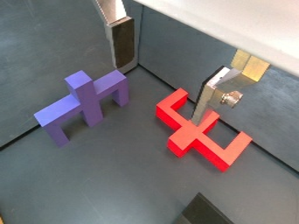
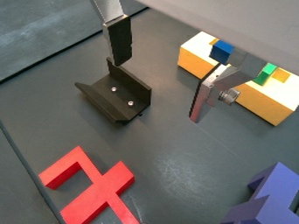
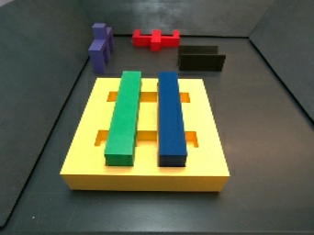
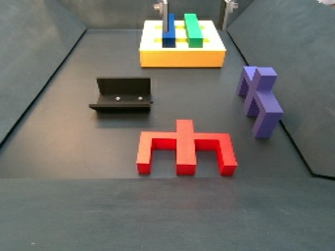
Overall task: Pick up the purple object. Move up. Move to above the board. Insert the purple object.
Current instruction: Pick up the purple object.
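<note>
1. Hanging above the dark floor, the gripper (image 1: pixel 167 68) has its two flat silver fingers (image 2: pixel 117 38) spread wide apart with nothing between them, as both wrist views show; in a side view only its finger tips (image 4: pixel 229 8) peek in at the upper edge, near 1 o'clock, just in front of the board.
2. The purple object (image 4: pixel 260 98) lies on the floor at about 3 o'clock in a side view, close to the enclosure wall and untouched; elsewhere it sits at roughly 11 o'clock (image 3: pixel 101 45).
3. The board (image 3: pixel 86 138), a yellow slab, carries a long green bar (image 3: pixel 124 115) and a long blue bar (image 3: pixel 171 115) lying side by side.
4. A red piece (image 4: pixel 186 149) rests flat on the floor, near the purple object but apart from it.
5. The fixture (image 4: pixel 121 95), a dark bracket, stands at 9 o'clock in that side view, well apart from the purple object.
</note>
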Robot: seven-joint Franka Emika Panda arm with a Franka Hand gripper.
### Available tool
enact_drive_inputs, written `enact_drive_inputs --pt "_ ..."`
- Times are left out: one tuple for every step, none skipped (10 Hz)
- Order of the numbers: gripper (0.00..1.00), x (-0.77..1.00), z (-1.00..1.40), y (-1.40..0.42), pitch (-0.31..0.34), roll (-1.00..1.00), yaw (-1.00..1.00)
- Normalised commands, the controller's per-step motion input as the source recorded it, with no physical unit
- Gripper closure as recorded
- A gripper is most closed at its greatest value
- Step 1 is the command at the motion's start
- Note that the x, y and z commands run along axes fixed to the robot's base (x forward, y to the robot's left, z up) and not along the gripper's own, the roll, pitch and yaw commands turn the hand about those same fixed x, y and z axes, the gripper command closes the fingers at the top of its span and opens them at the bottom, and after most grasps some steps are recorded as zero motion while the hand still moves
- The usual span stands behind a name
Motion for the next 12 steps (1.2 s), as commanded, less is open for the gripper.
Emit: enact_drive_inputs --pt "0.00 0.00 0.00 0.00 0.000 0.00 -0.01" --pt "0.00 -0.14 -0.13 0.01 0.000 -0.05 -0.75" --pt "0.00 -0.26 -0.12 0.00 -0.051 -0.10 -0.79" --pt "0.00 -0.06 -0.12 0.00 0.000 -0.12 -0.85" --pt "0.00 -0.04 -0.17 0.00 -0.043 -0.11 -0.95" --pt "0.00 -0.01 -0.20 0.00 -0.054 -0.13 -0.95" --pt "0.00 -0.03 -0.18 0.00 -0.060 -0.10 -0.97" --pt "0.00 -0.13 -0.23 0.00 -0.071 -0.12 -0.91" --pt "0.00 -0.12 -0.21 0.00 -0.073 -0.11 -0.92" --pt "0.00 -0.15 -0.18 0.00 -0.080 -0.08 -0.92" --pt "0.00 -0.11 -0.18 -0.03 -0.027 -0.08 -0.89" --pt "0.00 -0.13 -0.19 -0.05 -0.059 -0.05 -0.89"
